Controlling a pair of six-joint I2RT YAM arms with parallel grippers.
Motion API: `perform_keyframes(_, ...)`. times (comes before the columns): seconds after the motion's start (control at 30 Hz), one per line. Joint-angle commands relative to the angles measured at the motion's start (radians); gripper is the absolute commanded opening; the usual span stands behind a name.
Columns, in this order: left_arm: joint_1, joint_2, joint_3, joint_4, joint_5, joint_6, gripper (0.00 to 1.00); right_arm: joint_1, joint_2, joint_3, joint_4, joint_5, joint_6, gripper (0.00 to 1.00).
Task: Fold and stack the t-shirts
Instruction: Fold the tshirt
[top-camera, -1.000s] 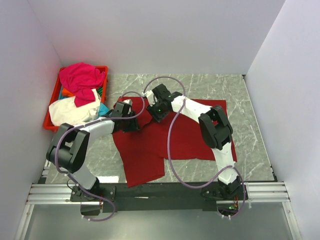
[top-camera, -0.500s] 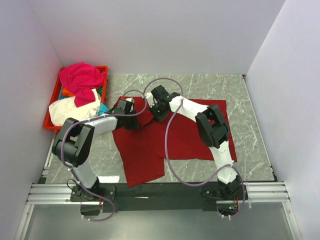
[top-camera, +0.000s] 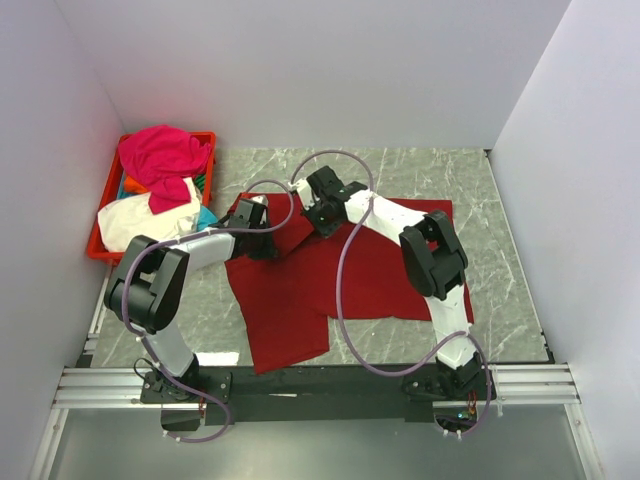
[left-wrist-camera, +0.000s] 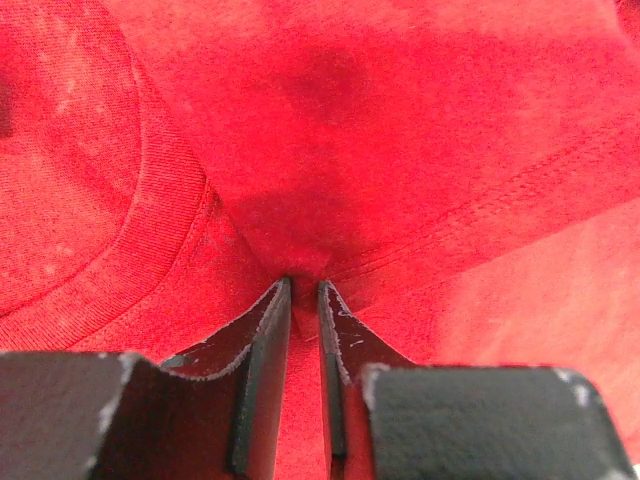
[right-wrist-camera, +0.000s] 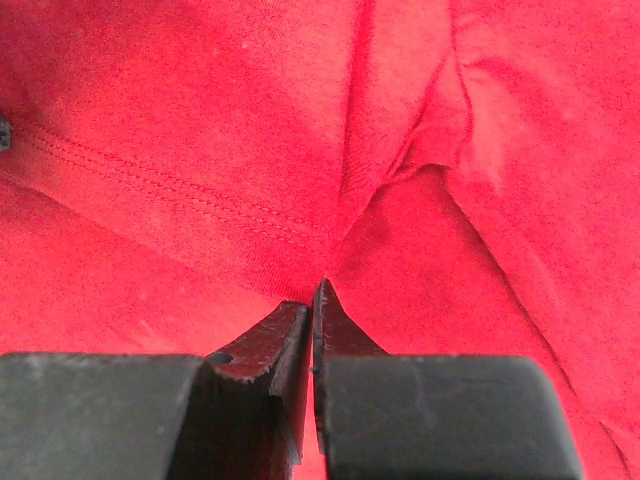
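Compared with a second ago, the left arm's elbow has swung in toward the centre of the frame, and both pincers have crept slightly toward the top. The outline of the dark red t-shirt (top-camera: 350, 275) is almost unchanged. The left pincer (top-camera: 262, 238) is nearly closed and nips a fold of the red cloth beside the ribbed collar, as the left wrist view shows (left-wrist-camera: 303, 290). The right pincer (top-camera: 325, 228) is closed to a sliver on a stitched hem of the same shirt (right-wrist-camera: 312, 295). The shirt lies spread across the middle of the counter (top-camera: 500, 290), and its upper edge bunches between the two pincers. Bare marble shows right of the shirt, above it and at lower left. At upper left the red crate (top-camera: 207, 136) sits near the shirt's upper left corner. It holds a heap of the magenta t-shirt (top-camera: 160, 155) and the cream-white t-shirt (top-camera: 140, 222), with bits of cyan (top-camera: 207, 218) and orange (top-camera: 135, 185) cloth.
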Motion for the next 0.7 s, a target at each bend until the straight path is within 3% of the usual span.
perform_keyframes(0.0, -0.003, -0.003, 0.007, -0.011, -0.027, 0.010, 0.23, -0.018, -0.075, -0.017, 0.008, 0.020, -0.012, 0.07)
perform_keyframes(0.3, -0.001, -0.037, -0.011, -0.007, -0.030, 0.003, 0.20, -0.020, -0.077, -0.017, -0.025, 0.013, -0.045, 0.10)
perform_keyframes(0.4, -0.001, -0.060, -0.016, -0.010, -0.035, 0.000, 0.20, -0.021, -0.080, -0.020, -0.029, 0.032, -0.056, 0.19)
perform_keyframes(0.53, -0.001, -0.104, -0.014, -0.023, -0.041, -0.002, 0.20, -0.021, -0.106, -0.031, -0.019, 0.091, -0.070, 0.39)
perform_keyframes(0.67, -0.001, -0.170, -0.011, -0.041, -0.041, 0.001, 0.21, -0.023, -0.160, -0.077, -0.007, 0.115, -0.102, 0.46)
